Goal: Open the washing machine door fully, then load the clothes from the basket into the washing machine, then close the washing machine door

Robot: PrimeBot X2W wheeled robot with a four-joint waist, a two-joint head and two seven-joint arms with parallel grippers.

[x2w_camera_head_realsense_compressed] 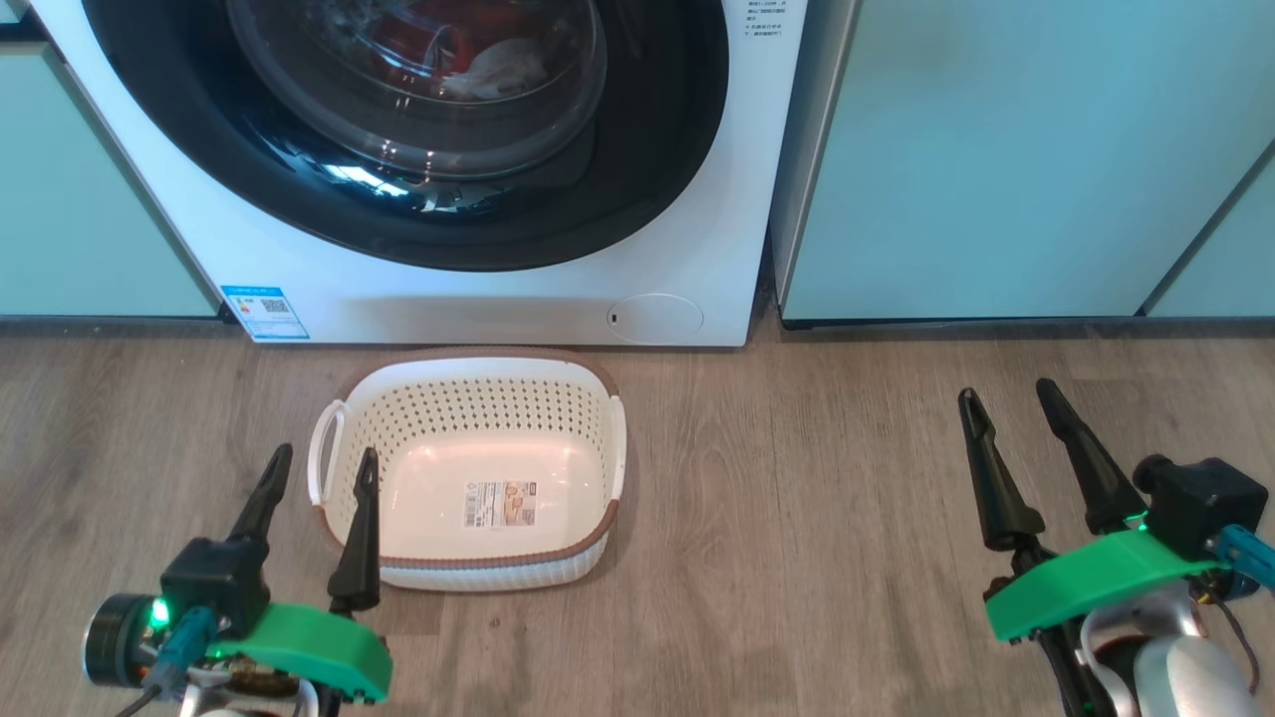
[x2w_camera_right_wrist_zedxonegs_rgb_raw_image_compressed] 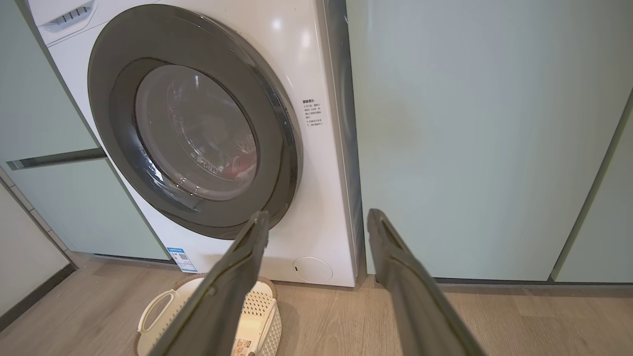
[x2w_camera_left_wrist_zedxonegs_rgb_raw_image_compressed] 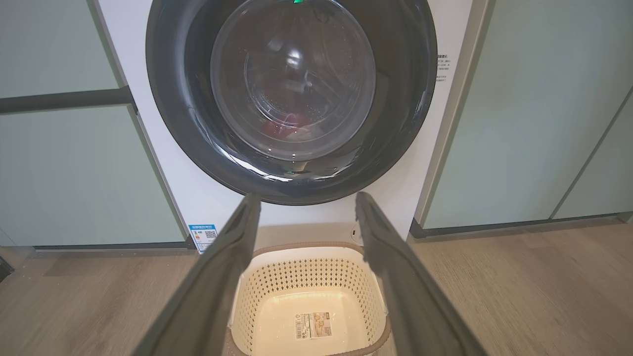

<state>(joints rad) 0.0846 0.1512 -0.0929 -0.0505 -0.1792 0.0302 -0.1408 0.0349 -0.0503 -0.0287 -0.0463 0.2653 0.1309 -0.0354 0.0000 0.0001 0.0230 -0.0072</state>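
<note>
Washing machine door (x2w_camera_head_realsense_compressed: 299, 189), a large round one with a wide glossy black rim and a clear domed glass window, lies flat against the front of the big white front-loading washing machine (x2w_camera_head_realsense_compressed: 717, 199) and faces straight out toward the robot. Through the glass, low in the steel drum, sit the clothes (x2w_camera_head_realsense_compressed: 468, 60): bright red fabric with a piece of white cloth beside it.

On the wood-grain floor (x2w_camera_head_realsense_compressed: 797, 498) just in front of the machine stands the small cream-white perforated plastic basket (x2w_camera_head_realsense_compressed: 478, 408) with its brown rim, upright. Its long axis runs side to side, roughly parallel to the machine's front and slightly skewed. Its smooth bottom carries a printed label (x2w_camera_head_realsense_compressed: 499, 504).

A blue sticker (x2w_camera_head_realsense_compressed: 265, 312) marks the machine's lower left corner and a small round cap (x2w_camera_head_realsense_compressed: 655, 319) its lower right. Pale mint-green cabinets (x2w_camera_head_realsense_compressed: 996, 149) flank the machine on both sides.

The left gripper (x2w_camera_head_realsense_compressed: 326, 453) hovers at the basket's left end, its two dark fingers spread with nothing between them. In the head view the inner finger crosses in front of the basket's left end; whether they touch cannot be told. The right gripper (x2w_camera_head_realsense_compressed: 1006, 390) hangs over bare floor well to the right of the basket, fingers likewise spread and empty, pointing toward the cabinet beside the machine.
</note>
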